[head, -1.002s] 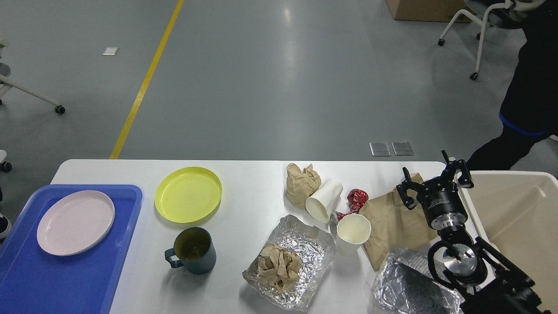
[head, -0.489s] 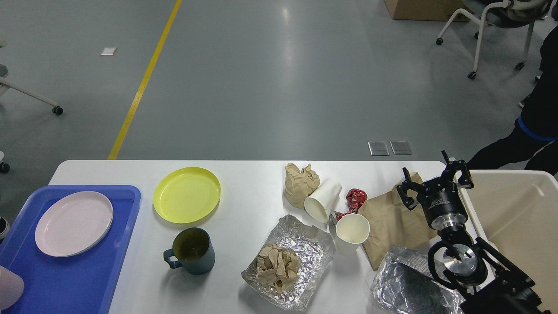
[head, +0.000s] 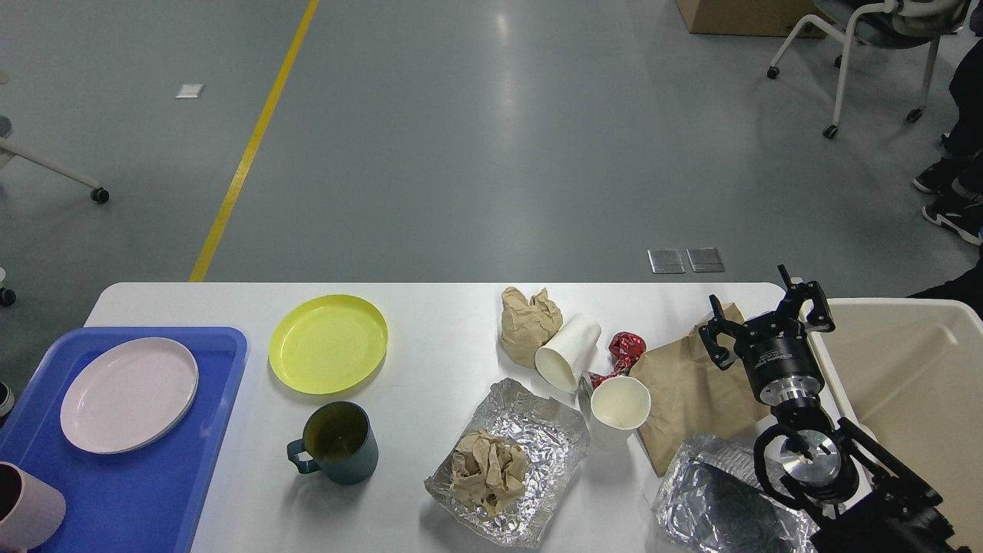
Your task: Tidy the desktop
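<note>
Pink cup [head: 27, 507]: at the near left corner, lying over the blue tray [head: 153, 491]; only part of it shows, and what carries it is out of view; left gripper not visible.
Foil tray [head: 729, 503]: nearest on the right, crumpled, with something dark inside that I cannot make out; my right arm crosses its right side.
Foil sheet [head: 530, 453]: spread flat near the front edge, cradling a crumpled brown paper wad [head: 488, 470]; probably a used wrapper, so rubbish.
Mug [head: 338, 444]: dark teal, upright, handle to the left; a murky residue inside; it looks like crockery bound for the blue tray.
Blue tray contents: one pink plate [head: 129, 393], lying flat; likely the collecting place for dishes.
Upright paper cup [head: 619, 411]: white, empty as far as shown, just beside the flat brown paper bag [head: 691, 392].
Right gripper [head: 764, 319]: fingers spread apart, holding nothing, poised over the far end of the paper bag, beside the bin wall.
Beige bin [head: 906, 384]: at the right, inside bare where visible; presumably for waste.
Tipped paper cup [head: 568, 352]: on its side against a second paper wad [head: 528, 322]; red foil wrapper [head: 626, 349] just behind the upright cup.
Yellow plate [head: 328, 343]: empty, flat.
Desktop [head: 445, 307]: white, spans the lower view, cluttered.
</note>
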Robot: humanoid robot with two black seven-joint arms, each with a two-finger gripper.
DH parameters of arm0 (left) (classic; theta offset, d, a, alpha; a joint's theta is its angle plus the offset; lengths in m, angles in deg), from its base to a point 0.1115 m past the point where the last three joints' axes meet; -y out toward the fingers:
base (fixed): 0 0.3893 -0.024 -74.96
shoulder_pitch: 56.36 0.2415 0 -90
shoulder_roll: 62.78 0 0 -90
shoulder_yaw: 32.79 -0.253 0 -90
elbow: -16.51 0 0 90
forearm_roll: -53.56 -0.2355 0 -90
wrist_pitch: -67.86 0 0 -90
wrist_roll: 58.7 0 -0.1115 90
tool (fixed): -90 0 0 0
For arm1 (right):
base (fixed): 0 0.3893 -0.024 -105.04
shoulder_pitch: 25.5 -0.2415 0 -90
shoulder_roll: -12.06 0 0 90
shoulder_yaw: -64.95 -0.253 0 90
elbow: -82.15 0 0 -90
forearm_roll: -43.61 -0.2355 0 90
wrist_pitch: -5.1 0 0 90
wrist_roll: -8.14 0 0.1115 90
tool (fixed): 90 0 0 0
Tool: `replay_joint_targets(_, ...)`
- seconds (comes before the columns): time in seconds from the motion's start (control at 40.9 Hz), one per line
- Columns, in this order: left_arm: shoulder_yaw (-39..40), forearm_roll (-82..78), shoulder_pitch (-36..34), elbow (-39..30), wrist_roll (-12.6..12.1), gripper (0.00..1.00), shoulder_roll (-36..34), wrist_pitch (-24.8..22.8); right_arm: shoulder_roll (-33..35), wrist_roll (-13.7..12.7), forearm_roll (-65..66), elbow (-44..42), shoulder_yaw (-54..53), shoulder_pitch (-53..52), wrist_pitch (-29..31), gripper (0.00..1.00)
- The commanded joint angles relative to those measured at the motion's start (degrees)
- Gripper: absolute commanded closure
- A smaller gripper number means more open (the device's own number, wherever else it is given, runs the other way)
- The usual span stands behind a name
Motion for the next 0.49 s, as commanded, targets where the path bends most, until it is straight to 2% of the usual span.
replay_joint_targets(0.0,0.01,0.28,0.34,-0.1,0.01,0.95,0.03,-0.04,0.0,0.0,0.0,0.0,0.01,0.0,0.0,0.0)
replay_joint_targets(0.049,0.01,0.28,0.69,-0.1,0.09,0.94,0.03,-0.04,0.0,0.0,0.0,0.0,0.01,0.0,0.0,0.0)
replay_joint_targets(0.244,-0.08,0.46,1.05,-0.01,0.27,0.76,-0.06,1.28,0.0,0.0,0.0,0.0,0.01,0.0,0.0,0.0)
replay_joint_targets(0.293,-0.08,0.55,1.05,-0.01,0.1,0.68,-0.06,2.24,0.0,0.0,0.0,0.0,0.01,0.0,0.0,0.0)
replay_joint_targets(0.391,-0.17,0.55,1.4,-0.01,0.01,0.44,0.03,6.02,0.0,0.0,0.0,0.0,0.01,-0.08,0.0,0.0)
replay_joint_targets(0.464,-0.25,0.55,1.93,-0.1,0.01,0.35,-0.15,8.31,0.0,0.0,0.0,0.0,0.0,-0.08,0.0,0.0)
